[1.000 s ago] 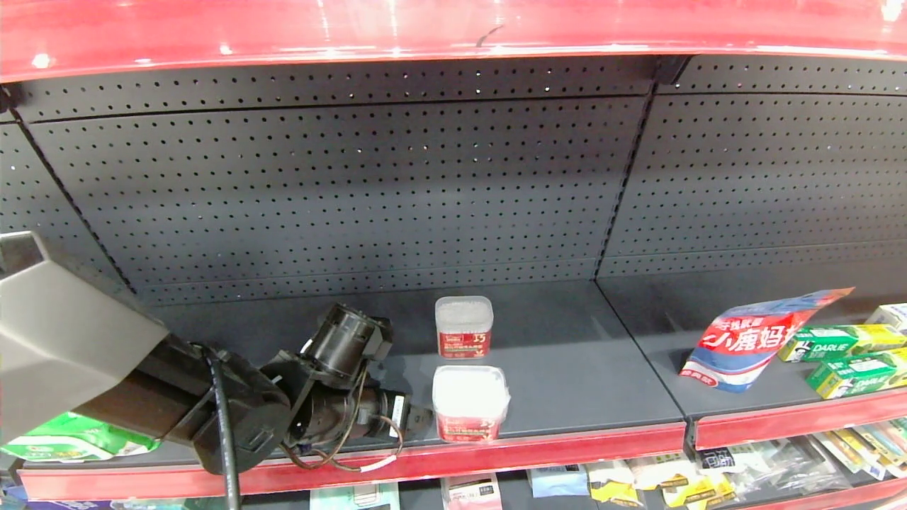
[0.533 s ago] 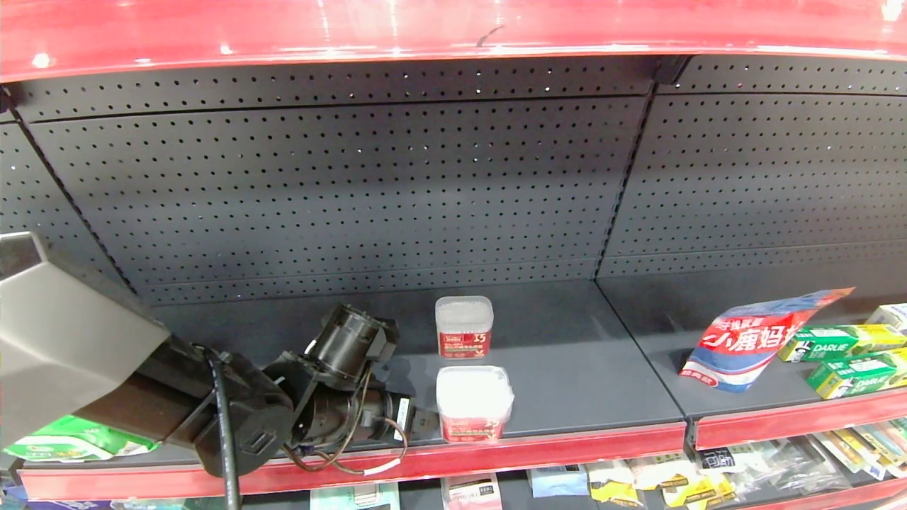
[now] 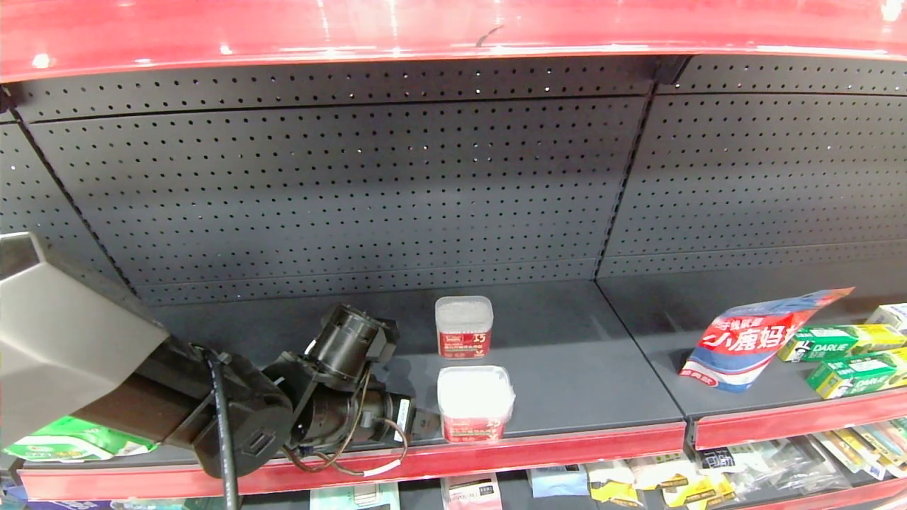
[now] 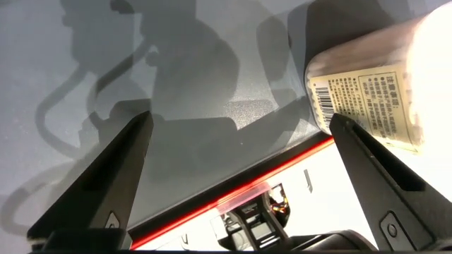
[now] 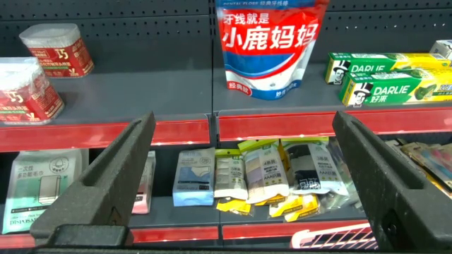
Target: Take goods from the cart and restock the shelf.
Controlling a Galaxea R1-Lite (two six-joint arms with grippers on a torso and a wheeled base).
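Shelf board point(image 3: 567, 368) bears cropped jar point(image 4: 374, 92) beside wide-spread left tool point(image 4: 241, 118); right tool point(image 5: 244, 116) wide too.

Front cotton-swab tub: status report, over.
Left gripper open beside front cotton-swab tub. Right gripper open, empty. Tub upright at shelf edge; second tub behind, apart.

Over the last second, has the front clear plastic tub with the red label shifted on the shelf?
Yes. The front tub has slid slightly toward the robot's right, judged against the matching rear tub, which stayed put.
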